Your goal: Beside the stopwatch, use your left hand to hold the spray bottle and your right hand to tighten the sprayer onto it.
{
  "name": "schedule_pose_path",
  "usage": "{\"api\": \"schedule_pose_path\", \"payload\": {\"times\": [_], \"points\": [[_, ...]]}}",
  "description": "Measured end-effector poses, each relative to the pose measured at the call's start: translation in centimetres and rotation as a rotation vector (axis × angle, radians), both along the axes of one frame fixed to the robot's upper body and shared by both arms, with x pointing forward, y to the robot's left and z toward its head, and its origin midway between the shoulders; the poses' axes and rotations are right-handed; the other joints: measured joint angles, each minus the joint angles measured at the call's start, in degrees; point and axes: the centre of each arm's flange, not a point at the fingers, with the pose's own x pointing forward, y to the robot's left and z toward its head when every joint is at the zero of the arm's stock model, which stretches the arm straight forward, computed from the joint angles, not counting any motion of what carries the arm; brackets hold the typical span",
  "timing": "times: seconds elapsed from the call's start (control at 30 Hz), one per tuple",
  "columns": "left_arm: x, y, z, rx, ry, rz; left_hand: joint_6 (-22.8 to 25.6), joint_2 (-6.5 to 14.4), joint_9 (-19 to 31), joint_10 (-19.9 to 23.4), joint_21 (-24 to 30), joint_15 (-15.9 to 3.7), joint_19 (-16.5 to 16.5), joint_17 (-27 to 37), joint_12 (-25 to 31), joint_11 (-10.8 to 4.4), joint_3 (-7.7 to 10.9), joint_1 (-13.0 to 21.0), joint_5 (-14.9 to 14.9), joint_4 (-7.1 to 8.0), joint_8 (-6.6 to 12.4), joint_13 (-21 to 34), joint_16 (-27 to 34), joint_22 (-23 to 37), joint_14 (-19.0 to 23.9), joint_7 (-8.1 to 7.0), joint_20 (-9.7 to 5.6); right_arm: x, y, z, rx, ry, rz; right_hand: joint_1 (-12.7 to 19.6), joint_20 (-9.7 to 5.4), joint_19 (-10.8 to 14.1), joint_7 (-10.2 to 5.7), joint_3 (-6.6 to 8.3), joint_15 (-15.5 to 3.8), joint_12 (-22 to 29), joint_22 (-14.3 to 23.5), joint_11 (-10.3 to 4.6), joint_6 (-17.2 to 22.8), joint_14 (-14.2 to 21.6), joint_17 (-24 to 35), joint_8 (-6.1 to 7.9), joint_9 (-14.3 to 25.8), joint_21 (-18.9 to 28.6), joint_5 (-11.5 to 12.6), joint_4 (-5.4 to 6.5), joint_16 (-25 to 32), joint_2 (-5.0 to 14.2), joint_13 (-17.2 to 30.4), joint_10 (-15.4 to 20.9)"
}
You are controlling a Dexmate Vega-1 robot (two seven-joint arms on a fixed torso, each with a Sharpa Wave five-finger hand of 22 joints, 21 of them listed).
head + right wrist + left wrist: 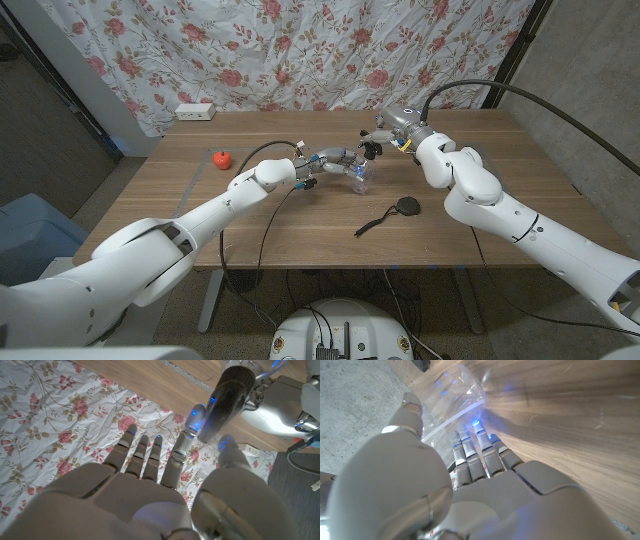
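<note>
Floral cloth backs the wooden worktop (pixel 300 225), where the left hand (pixel 335 163) grips the spray bottle (pixel 360 178) at the stopwatch's (pixel 407 207) ten o'clock while the right hand (pixel 385 140) pinches the sprayer (pixel 227 397), tightening seemingly underway.

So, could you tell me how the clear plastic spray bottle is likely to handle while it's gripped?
The clear plastic spray bottle looks see-through and empty, so probably light and squeezable. Its smooth wall may slip within the left hand. Slim and upright, it could tip if released.
</note>
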Motion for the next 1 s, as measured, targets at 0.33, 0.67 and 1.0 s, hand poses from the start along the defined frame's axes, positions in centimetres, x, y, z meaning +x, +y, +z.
{"api": "schedule_pose_path", "payload": {"times": [0.33, 0.67, 1.0], "points": [[0.18, -0.21, 0.09, 0.004, 0.004, -0.002, 0.0, 0.0, 0.0, 0.0, 0.0, 0.10, 0.0, 0.0, 0.0, 0.00, 0.00, 0.0, -0.1, 0.00, 0.00, 0.4, -0.2, 0.0, 0.1, 0.00, 0.00, 0.37, -0.15, -0.15, 0.020, -0.020, -0.024, 1.4, -0.50, 1.3, -0.15, 0.24, -1.01, 0.2, 0.0, -1.05, 3.6, 1.6, 0.0, 1.34, -1.0, 0.0, 0.0, -0.24, 0.8, 0.60, 0.0, 2.7], [0.22, -0.35, 0.10, 0.006, 0.005, -0.004, 0.1, 0.0, 0.0, 0.3, 0.0, 0.11, 0.3, -0.3, 0.1, 0.32, 0.00, 0.0, -0.2, 0.00, 0.00, 0.4, -0.2, 0.0, 0.1, 0.11, 0.31, 0.58, -0.21, -0.31, 0.032, -0.031, -0.043, 3.5, -1.11, 1.9, -0.48, 0.72, -1.72, 0.2, 0.0, -1.47, 7.0, 2.9, 0.0, 3.08, -0.6, 0.0, 0.0, -0.24, 1.1, 0.96, 0.0, 5.1], [0.15, -0.48, 0.11, 0.008, 0.004, -0.007, 0.1, 0.0, -0.1, 0.3, 0.0, 0.11, 0.3, -0.3, 0.1, 0.31, 0.00, 0.0, 0.0, 0.00, 0.00, 0.5, -0.2, 0.0, 0.1, 0.12, 0.31, 0.58, -0.39, -0.28, 0.046, -0.042, -0.062, 4.3, -1.11, 1.9, -0.48, 1.03, -2.65, 0.2, 0.0, -1.67, 9.1, 3.9, 0.0, 4.23, -0.3, 0.0, 0.0, -0.55, 1.5, 1.71, -0.1, 7.4]]}}
